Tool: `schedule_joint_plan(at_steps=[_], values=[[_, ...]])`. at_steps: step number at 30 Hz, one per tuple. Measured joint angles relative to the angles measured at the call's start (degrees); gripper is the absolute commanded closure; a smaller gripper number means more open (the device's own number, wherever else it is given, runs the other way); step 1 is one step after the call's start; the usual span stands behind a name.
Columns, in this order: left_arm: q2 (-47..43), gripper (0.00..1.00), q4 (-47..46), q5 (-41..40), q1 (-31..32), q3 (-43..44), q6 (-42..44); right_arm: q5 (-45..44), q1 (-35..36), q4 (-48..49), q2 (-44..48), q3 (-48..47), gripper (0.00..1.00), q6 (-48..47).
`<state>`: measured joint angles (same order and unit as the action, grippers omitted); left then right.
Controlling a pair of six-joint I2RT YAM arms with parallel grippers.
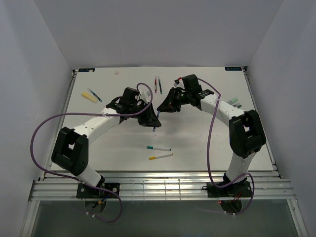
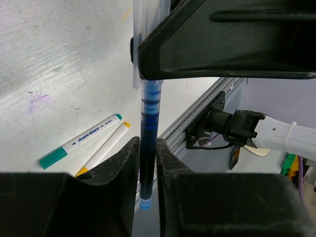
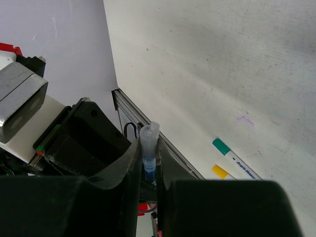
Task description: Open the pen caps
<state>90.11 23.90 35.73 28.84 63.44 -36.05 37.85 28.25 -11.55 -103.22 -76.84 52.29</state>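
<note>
Both grippers meet above the table's middle on one slim blue pen [image 1: 156, 122]. My left gripper [image 2: 147, 165] is shut on the pen's dark blue barrel [image 2: 147, 138], whose blue end pokes out below the pads. My right gripper [image 3: 148, 157] is shut on the pen's clear, translucent cap [image 3: 149, 137], just above the left one [image 1: 163, 105]. Cap and barrel are still in line, with blue showing inside the cap. On the table lie a white pen with a green cap [image 1: 158, 148] and a white pen with a yellow cap [image 1: 161, 156], both capped.
Two slim dark pens [image 1: 157, 85] lie at the back centre. A yellow highlighter with a slim blue pen beside it [image 1: 90, 96] lies back left. Pale-green highlighters [image 1: 235, 102] lie at the right, partly behind the right arm. The metal rail [image 1: 158, 185] runs along the near edge.
</note>
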Motion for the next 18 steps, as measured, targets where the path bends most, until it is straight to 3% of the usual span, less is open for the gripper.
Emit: schedule_joint_plan(at_steps=[8,15,18], values=[[0.0,1.0,-0.5,1.1,0.1,0.0,0.2,-1.0,0.1,-0.3,0.0,0.0,0.92,-0.2],[-0.1,1.0,-3.5,1.5,-0.4,-0.7,-0.3,-4.0,0.7,0.5,0.0,-1.4,0.92,0.0],[-1.4,1.0,-9.1,3.3,-1.6,-3.3,-2.9,0.1,0.4,11.0,-0.7,0.9,0.92,3.0]])
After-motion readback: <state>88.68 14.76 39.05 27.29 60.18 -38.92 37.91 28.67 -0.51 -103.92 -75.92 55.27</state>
